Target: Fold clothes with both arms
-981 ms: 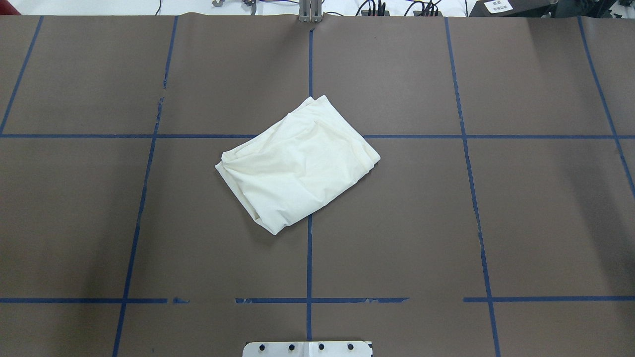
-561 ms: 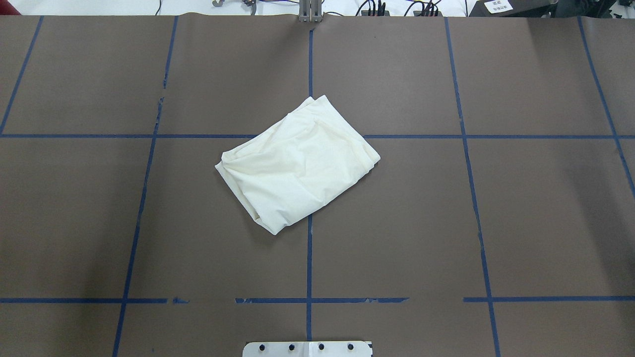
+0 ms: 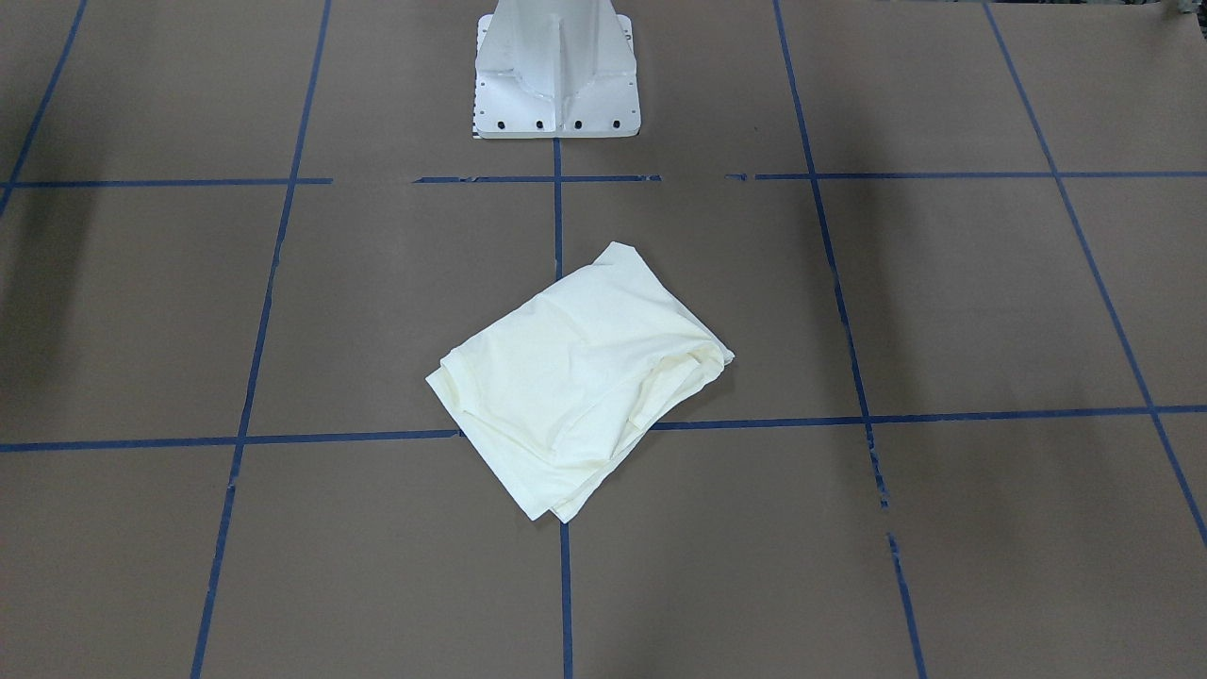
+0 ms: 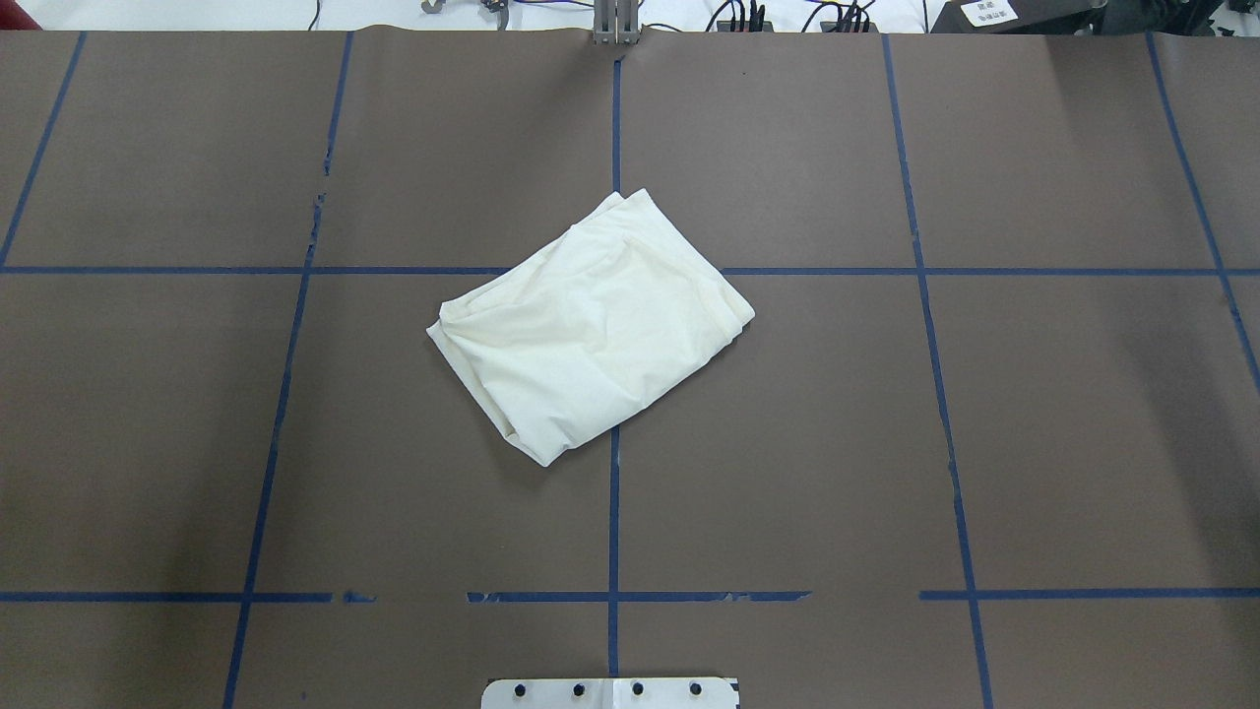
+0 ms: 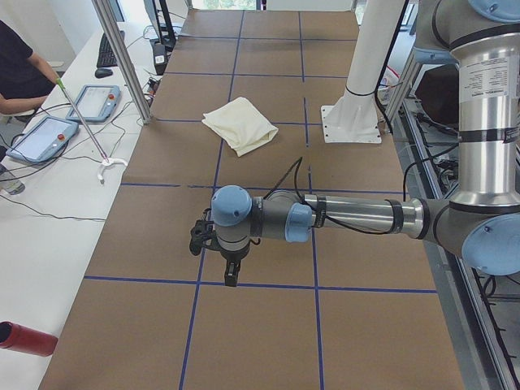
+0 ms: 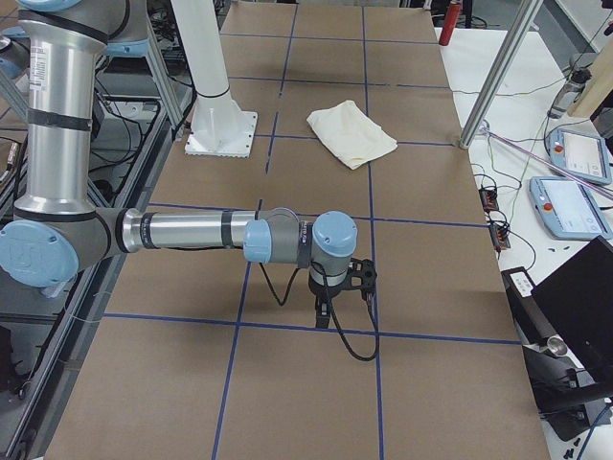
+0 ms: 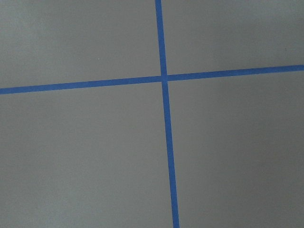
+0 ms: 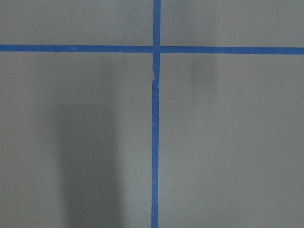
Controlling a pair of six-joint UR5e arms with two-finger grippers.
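Cream shirt [image 4: 591, 325] folded compact; task looks done. My left gripper [image 5: 231, 275], right gripper [image 6: 324, 312] well away from shirt; open or closed, cannot tell. Next: probably no grasp needed.

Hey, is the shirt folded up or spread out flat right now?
Folded: the shirt lies as a compact layered bundle, with stacked edges visible at its corners.

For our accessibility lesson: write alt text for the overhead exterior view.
A cream shirt, folded into a rough rectangle, lies askew near the middle of a brown table gridded with blue tape. A white base plate sits at the bottom edge.
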